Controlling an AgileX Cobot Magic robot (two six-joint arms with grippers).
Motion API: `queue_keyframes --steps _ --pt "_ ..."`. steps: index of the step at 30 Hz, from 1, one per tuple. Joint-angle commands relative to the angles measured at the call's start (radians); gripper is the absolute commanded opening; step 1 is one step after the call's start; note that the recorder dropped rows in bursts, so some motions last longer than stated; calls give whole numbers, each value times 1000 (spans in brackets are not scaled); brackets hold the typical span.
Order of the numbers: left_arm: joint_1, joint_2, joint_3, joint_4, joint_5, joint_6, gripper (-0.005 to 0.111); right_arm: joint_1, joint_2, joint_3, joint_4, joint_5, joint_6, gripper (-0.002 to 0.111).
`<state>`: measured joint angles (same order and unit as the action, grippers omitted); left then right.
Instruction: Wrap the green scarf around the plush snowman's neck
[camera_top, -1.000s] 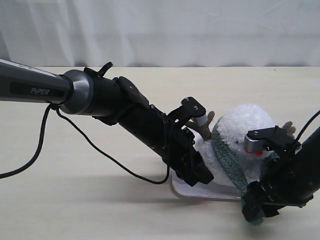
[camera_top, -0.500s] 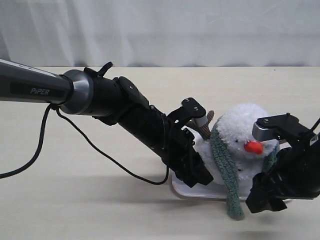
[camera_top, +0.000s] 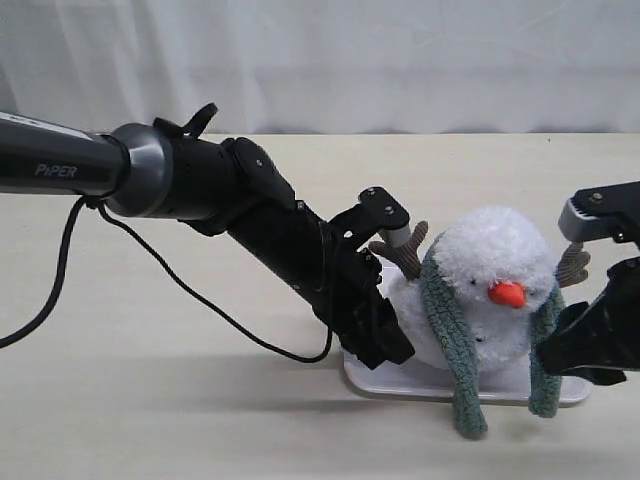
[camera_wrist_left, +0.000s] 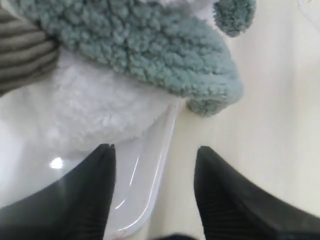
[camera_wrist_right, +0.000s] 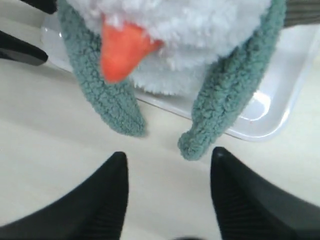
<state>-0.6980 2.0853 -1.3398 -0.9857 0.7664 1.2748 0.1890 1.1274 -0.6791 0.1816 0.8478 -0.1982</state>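
Observation:
The plush snowman (camera_top: 495, 265) sits on a white tray (camera_top: 400, 385), orange nose facing forward. The green scarf (camera_top: 452, 335) lies over its neck, and both ends hang down the front to either side of the nose. My left gripper (camera_top: 392, 350) is low beside the snowman's body. In the left wrist view it (camera_wrist_left: 154, 152) is open over the tray's rim (camera_wrist_left: 155, 165), below the scarf (camera_wrist_left: 150, 45). My right gripper (camera_top: 580, 350) stands off to the other side. It (camera_wrist_right: 169, 156) is open and empty over bare table, just short of a scarf end (camera_wrist_right: 220, 110).
Brown twig arms (camera_top: 405, 250) stick out from both sides of the snowman. The left arm's black cable (camera_top: 200, 300) loops over the table. A white curtain (camera_top: 400, 60) closes off the back. The pale table (camera_top: 200, 420) stretches in front.
My right gripper has let go of the scarf end and drawn back to the right. That end now hangs loose down the snowman's front. The left arm has shifted slightly.

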Motion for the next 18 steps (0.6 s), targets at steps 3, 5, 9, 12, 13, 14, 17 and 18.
queue_keyframes --steps 3,5,9,12,13,14,17,18 --pt "5 -39 -1 115 -2 -107 29 -1 -157 -4 -17 -27 -19 12" --pt "5 -49 -1 120 0 -114 19 -1 -195 1 -17 -72 -21 4" --pt "5 -72 -1 133 4 -131 3 -3 -215 11 -62 -130 33 4" --pt "5 -105 1 143 -19 -137 0 -3 -220 11 -82 -146 46 4" --pt "5 -122 10 143 -42 -145 0 -3 -226 11 -82 -154 46 4" --pt "5 -143 19 143 -83 -152 0 -3 -233 11 -82 -156 46 4" --pt "5 -213 76 137 -225 -162 0 -3 -272 11 -82 -172 46 4" --pt "5 -241 98 137 -277 -174 0 -3 -290 11 -82 -180 46 4"
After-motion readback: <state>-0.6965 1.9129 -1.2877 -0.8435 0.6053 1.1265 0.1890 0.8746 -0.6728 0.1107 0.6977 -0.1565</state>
